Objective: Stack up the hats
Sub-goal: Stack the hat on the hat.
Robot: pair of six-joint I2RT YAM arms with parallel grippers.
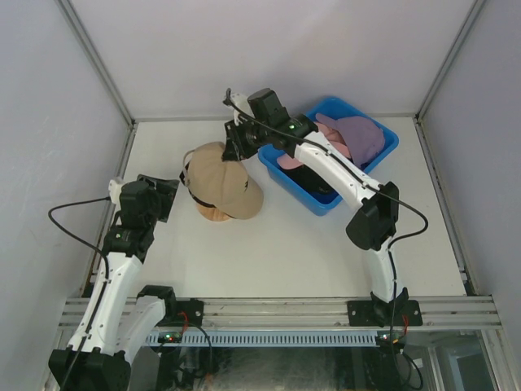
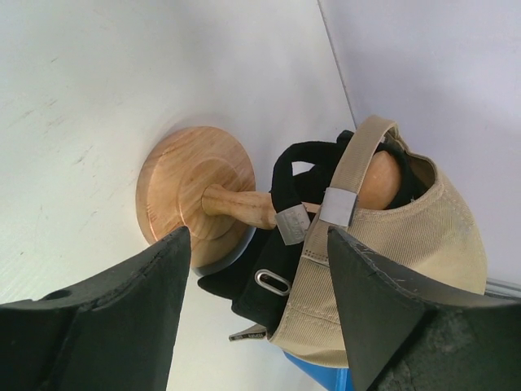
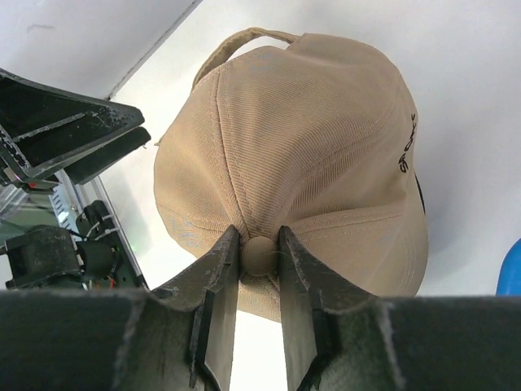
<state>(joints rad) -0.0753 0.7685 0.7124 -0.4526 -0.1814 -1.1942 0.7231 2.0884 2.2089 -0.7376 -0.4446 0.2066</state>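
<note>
A tan cap (image 1: pixel 221 182) sits on the wooden stand (image 1: pixel 213 214), over a black cap (image 2: pixel 277 244) whose back strap hangs below it. My right gripper (image 1: pixel 235 153) comes down from the back and is shut on the button at the tan cap's crown (image 3: pixel 260 254); the tan cap (image 3: pixel 301 122) fills the right wrist view. My left gripper (image 1: pixel 171 192) is open and empty just left of the stand, level with the caps' back straps (image 2: pixel 259 236). A purple cap (image 1: pixel 360 138), a pink cap (image 1: pixel 291 161) and a dark cap (image 1: pixel 316 182) lie in the blue bin (image 1: pixel 383 155).
The stand's round wooden base (image 2: pixel 194 191) rests on the white table. The blue bin stands right of the stand, under my right arm (image 1: pixel 338 171). White walls enclose the table at the back and on both sides.
</note>
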